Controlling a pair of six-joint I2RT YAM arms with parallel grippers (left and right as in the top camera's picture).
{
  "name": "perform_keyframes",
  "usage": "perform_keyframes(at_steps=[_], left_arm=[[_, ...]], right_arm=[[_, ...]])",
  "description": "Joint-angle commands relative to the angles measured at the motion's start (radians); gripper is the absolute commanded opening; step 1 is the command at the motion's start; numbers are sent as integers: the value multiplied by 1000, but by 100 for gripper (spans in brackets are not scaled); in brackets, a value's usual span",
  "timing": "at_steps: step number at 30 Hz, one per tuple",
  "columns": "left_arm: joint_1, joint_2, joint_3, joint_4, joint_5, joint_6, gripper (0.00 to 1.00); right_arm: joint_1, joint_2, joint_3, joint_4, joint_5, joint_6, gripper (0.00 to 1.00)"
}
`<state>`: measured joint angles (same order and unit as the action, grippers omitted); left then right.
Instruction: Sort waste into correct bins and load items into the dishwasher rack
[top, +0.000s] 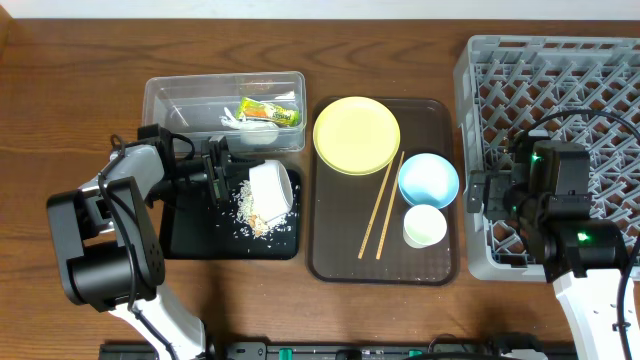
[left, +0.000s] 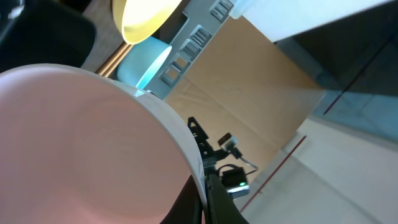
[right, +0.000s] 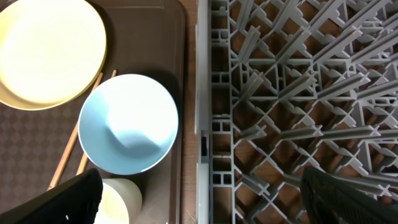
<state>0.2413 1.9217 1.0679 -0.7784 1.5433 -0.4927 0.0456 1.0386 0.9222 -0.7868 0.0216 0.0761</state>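
Your left hand (top: 222, 178) clamps rim of white bowl (top: 271, 190), bowl tipped on side over black tray (top: 190, 235). Rice grains (top: 248, 215) lie scattered on tray beneath bowl. Behind it, clear tub (top: 180, 100) holds snack wrapper (top: 270, 112) and white scraps (top: 232, 122).

Middle: brown tray (top: 335, 250) carries yellow plate (top: 356, 134), chopsticks (top: 382, 205), blue bowl (top: 428, 180) and cup (top: 425, 225).

Far right: your right hand (top: 485, 190) hangs over left edge of grey rack (top: 560, 70), fingers spread wide, holding nothing.
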Motion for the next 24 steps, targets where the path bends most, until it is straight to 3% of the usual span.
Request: perform_keyframes(at_steps=[1,8,15,17,24], left_arm=[[5,2,-4,-3,28,-118,6],[5,-11,-3,-1,28,-121,6],[-43,-82,0,5,-3,205,6],[-81,-135,12,5,-104,228,6],[-313,-330,42,29,-667,219,6]], right_arm=[[6,0,19,0,-3,13,99],[6,0,19,0,-3,13,99],[6,0,19,1,-4,13,99],[5,0,19,1,-3,13,99],[6,0,19,1,-3,13,99]])
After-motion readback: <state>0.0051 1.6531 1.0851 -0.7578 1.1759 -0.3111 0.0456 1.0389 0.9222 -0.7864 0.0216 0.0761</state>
